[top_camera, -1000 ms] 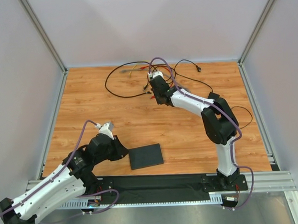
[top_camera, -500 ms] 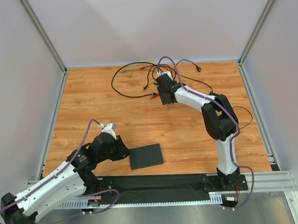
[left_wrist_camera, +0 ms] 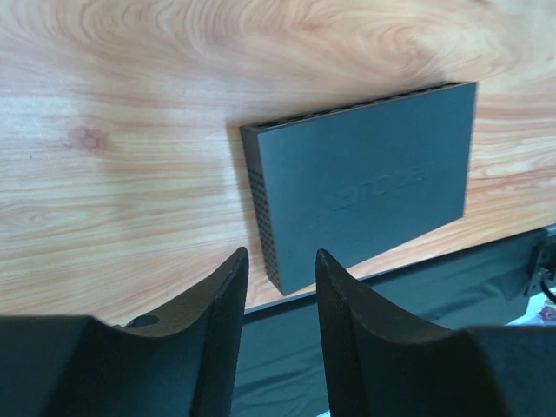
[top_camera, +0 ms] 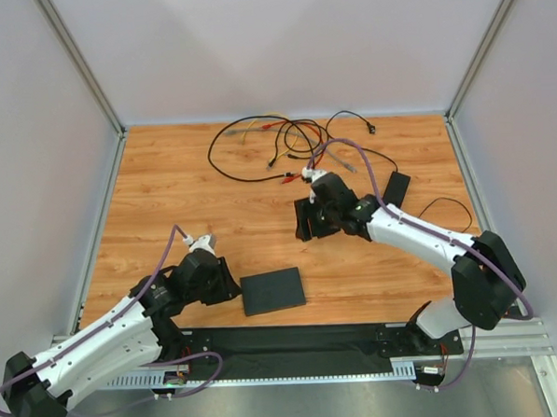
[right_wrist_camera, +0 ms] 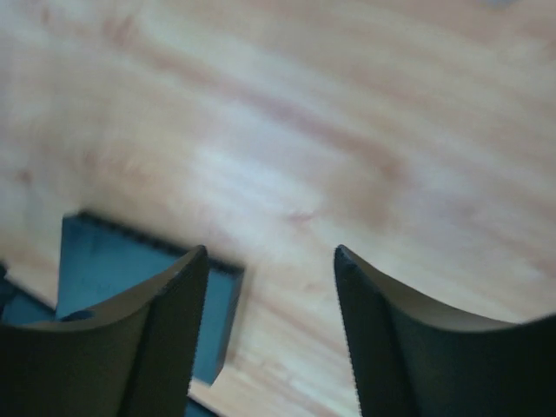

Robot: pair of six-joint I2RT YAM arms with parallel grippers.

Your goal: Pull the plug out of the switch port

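The switch (top_camera: 272, 291) is a flat matte-black box lying near the table's front edge. It also shows in the left wrist view (left_wrist_camera: 365, 174) and blurred in the right wrist view (right_wrist_camera: 113, 256). No cable is seen attached to it. The plug cannot be picked out among the loose cables (top_camera: 261, 144) at the back. My left gripper (top_camera: 229, 288) (left_wrist_camera: 280, 254) stands open just left of the switch, with nothing between its fingers. My right gripper (top_camera: 303, 228) (right_wrist_camera: 270, 252) hangs open and empty over bare wood, behind the switch.
A small black power-adapter brick (top_camera: 396, 188) with a thin cord lies behind the right arm. A black mat (top_camera: 295, 343) runs along the near edge. Metal rails and white walls close in the table.
The right arm drew back from the cables at the rear towards the middle and its jaws opened. The cable tangle shifted slightly right. The left jaws widened beside the switch.
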